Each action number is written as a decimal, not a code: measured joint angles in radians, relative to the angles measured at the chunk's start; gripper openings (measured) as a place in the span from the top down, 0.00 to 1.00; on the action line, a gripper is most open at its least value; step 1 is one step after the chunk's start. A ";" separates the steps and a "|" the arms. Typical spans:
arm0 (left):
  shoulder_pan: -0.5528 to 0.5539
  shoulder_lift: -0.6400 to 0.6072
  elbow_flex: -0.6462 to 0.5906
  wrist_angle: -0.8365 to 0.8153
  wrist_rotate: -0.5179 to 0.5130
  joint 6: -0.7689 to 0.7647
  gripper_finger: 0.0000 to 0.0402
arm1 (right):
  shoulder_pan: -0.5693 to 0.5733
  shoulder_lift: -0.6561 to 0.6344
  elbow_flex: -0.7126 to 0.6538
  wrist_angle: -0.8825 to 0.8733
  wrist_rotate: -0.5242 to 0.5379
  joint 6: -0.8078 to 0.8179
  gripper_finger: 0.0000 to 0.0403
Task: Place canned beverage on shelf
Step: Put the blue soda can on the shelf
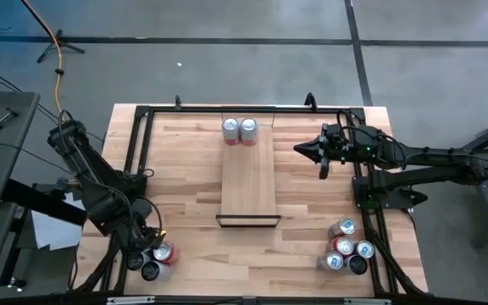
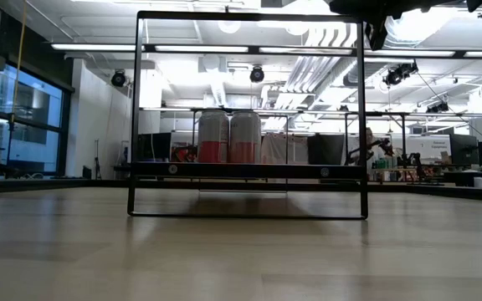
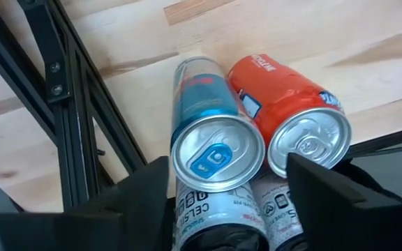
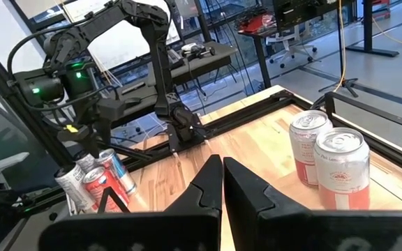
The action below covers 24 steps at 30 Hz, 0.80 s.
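Observation:
The shelf (image 1: 248,182) is a narrow light-wood plank in the table's middle, with a black frame (image 2: 248,117) at its near end. Two pink-and-silver cans (image 1: 239,129) stand upright on its far end and also show in the right wrist view (image 4: 330,164). My left gripper (image 1: 145,247) is open at the table's near left corner, over a cluster of upright cans. Its fingers (image 3: 142,202) stand on either side of a blue can (image 3: 211,132) and the white cans (image 3: 218,216) beside it, with an orange can (image 3: 292,115) beside them. I cannot tell whether they touch. My right gripper (image 1: 305,150) is shut and empty, held high right of the shelf's far end.
Several more cans (image 1: 347,247) stand in a cluster at the table's near right corner, beside the right arm's base. A black metal frame (image 1: 142,135) runs along the table's left, far and right edges. Bare tabletop lies on both sides of the shelf.

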 joint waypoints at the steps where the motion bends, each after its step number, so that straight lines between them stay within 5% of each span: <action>1: -0.002 0.000 0.000 0.000 0.003 -0.001 0.32 | 0.000 0.000 0.000 0.000 0.000 -0.001 1.00; 8: -0.027 0.000 -0.031 0.013 0.004 -0.059 0.17 | 0.000 0.000 0.000 -0.003 0.000 -0.002 1.00; 24: -0.027 0.005 -0.039 0.014 -0.008 -0.085 0.16 | 0.000 0.000 0.000 -0.014 0.007 -0.003 1.00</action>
